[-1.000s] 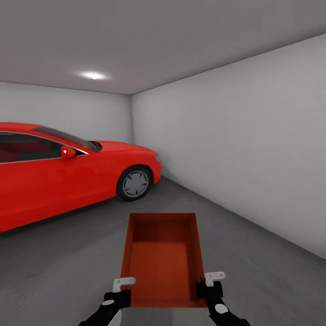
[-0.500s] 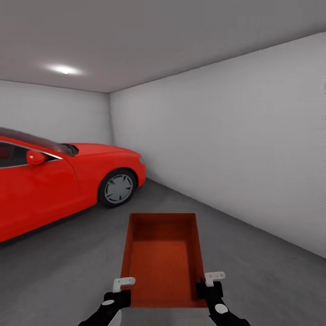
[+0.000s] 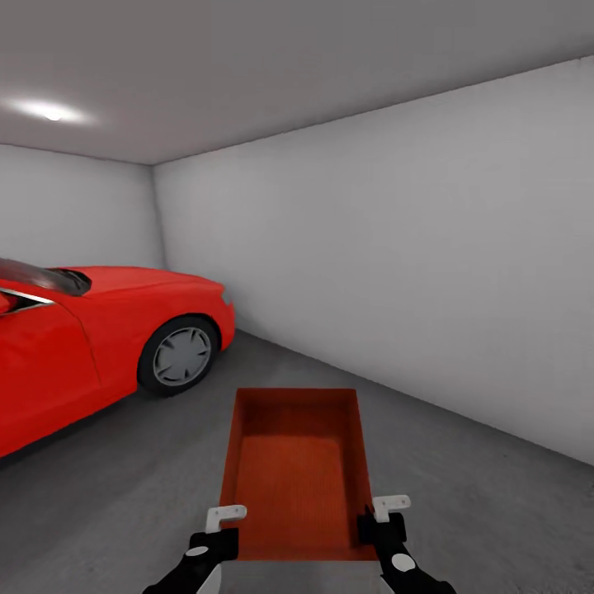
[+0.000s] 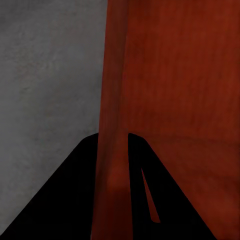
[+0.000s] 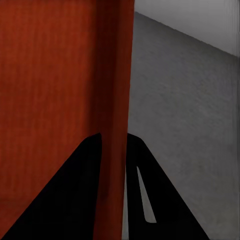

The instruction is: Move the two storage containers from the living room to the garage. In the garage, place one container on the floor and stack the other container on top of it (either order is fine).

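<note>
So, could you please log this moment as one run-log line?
place: garage, red car ahead-left | left gripper: shut on storage container wall | right gripper: shut on opposite wall | container: carried above floor

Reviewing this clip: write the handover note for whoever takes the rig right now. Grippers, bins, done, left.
Left gripper: shut on the storage container, pinching its left wall.
Right gripper: shut on the same container's right wall.
Container is empty, carried in front of the robot above the grey garage floor, with the red car to the left and a white wall to the right.
Done: one container is in the garage.
Left: set it on the floor, then fetch the second container and stack it.
</note>
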Available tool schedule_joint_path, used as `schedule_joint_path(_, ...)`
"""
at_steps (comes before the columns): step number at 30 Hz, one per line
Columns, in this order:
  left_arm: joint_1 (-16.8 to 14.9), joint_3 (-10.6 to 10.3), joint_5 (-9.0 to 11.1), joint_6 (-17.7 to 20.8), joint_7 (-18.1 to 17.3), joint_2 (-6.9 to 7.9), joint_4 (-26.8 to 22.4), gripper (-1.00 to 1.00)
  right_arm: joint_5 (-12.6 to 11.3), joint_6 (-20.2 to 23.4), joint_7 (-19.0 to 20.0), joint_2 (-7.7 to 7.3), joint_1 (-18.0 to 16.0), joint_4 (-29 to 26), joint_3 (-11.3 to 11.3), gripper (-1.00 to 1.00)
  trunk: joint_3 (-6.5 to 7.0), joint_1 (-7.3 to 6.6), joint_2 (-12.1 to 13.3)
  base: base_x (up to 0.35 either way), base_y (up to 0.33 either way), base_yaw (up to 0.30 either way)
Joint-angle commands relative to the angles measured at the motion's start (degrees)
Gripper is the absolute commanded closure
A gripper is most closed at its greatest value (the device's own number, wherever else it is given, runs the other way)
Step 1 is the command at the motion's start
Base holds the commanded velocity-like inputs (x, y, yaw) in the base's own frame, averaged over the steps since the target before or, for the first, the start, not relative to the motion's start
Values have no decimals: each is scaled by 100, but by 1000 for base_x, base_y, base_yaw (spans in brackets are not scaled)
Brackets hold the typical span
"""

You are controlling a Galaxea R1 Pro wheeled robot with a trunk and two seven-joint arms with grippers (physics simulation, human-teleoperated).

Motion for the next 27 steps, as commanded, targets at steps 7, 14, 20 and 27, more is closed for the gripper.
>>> schedule_joint_path(7,1,73,53,27,109,12,3,100,-43,-563,-289,-60,-10,-5,-84,100,-10,4,-7,290,247,-283)
schedule_joint_path(14,0,73,52,27,108,9,3,100,-56,-562,-284,-66,-10,-5,-84,100,-10,4,-7,290,247,-283)
schedule_joint_path(20,2,73,52,27,108,7,3,100,-60,-559,-275,-69,-10,-5,-84,100,-10,4,-7,289,247,-283)
schedule_joint_path(27,0,73,52,27,108,5,3,100,-61,-558,-264,-69,-10,-5,-84,100,-10,4,-7,289,247,-283)
